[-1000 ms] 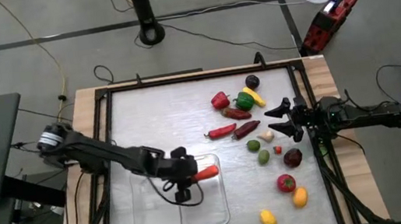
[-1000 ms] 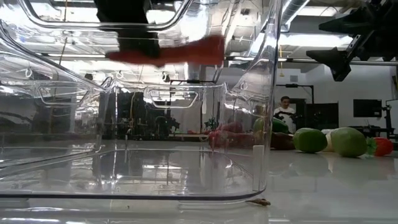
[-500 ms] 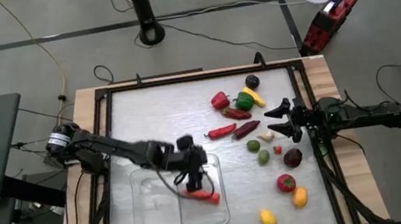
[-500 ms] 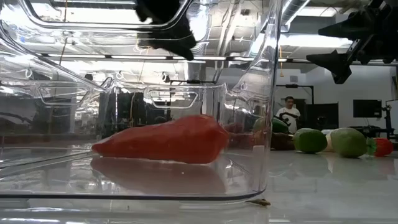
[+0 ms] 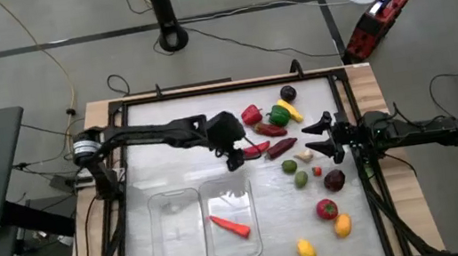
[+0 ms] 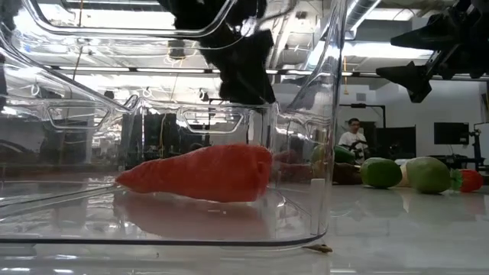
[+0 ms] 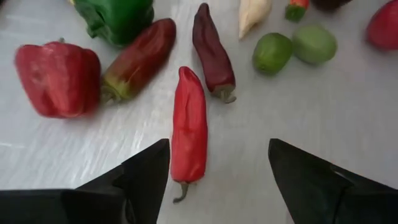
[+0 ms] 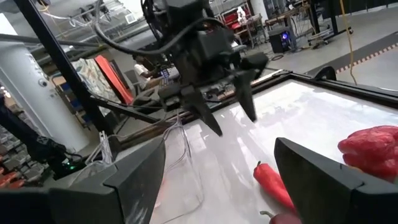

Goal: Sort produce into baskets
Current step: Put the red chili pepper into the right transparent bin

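Two clear baskets stand side by side near the front edge, the left basket (image 5: 177, 232) and the right basket (image 5: 232, 235). An orange carrot (image 5: 230, 226) lies on the right basket's floor (image 6: 199, 172). My left gripper (image 5: 242, 155) hangs open above the table, touching nothing. A red chilli (image 7: 189, 127) lies on the table just ahead of its fingers. Past the chilli lie a dark chilli (image 7: 212, 53), a red pepper (image 7: 57, 78) and a green pepper (image 7: 118, 18). My right gripper (image 5: 320, 138) waits open and level at the right edge.
More produce lies scattered on the right half: limes (image 5: 289, 167), an eggplant (image 5: 288, 94), a tomato (image 5: 327, 210), lemons (image 5: 305, 249) and a dark apple (image 5: 334, 180). A raised black frame (image 5: 206, 89) runs round the table. The left half holds bare tabletop (image 5: 171, 163) only behind the baskets.
My left gripper has opened and let go of the carrot above the right basket. The carrot has fallen and now lies on the basket's floor. The gripper has then swung toward the far right, to the red chilli.
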Action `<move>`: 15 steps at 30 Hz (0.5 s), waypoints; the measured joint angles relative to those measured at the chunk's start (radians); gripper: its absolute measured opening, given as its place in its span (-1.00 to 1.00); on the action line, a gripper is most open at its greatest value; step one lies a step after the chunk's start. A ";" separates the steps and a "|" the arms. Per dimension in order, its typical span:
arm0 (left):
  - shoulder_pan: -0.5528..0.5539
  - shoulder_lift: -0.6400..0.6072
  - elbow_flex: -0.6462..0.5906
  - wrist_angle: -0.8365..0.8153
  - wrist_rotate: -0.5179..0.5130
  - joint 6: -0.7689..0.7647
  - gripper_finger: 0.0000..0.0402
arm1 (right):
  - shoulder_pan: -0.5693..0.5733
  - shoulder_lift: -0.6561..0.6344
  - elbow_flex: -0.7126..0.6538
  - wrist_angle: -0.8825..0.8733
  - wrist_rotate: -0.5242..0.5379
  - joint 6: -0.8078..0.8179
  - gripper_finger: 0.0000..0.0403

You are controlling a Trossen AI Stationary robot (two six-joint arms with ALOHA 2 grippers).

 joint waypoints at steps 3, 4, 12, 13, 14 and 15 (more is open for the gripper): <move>0.006 0.068 0.092 -0.073 0.009 0.029 0.41 | 0.000 0.000 0.000 0.005 0.001 -0.008 0.62; 0.005 0.092 0.129 -0.102 0.009 0.042 0.43 | 0.000 0.000 0.000 0.008 0.001 -0.011 0.62; 0.013 0.310 0.384 -0.331 0.031 0.085 0.47 | 0.001 0.000 0.000 0.003 0.002 -0.014 0.62; 0.015 0.329 0.401 -0.347 0.030 0.096 0.47 | 0.002 0.000 0.000 -0.001 0.001 -0.009 0.62; 0.016 0.350 0.414 -0.362 0.029 0.110 0.47 | 0.002 0.000 0.000 -0.006 0.001 -0.007 0.62; 0.016 0.367 0.425 -0.366 0.025 0.120 0.47 | 0.003 0.000 0.000 -0.012 0.001 -0.006 0.62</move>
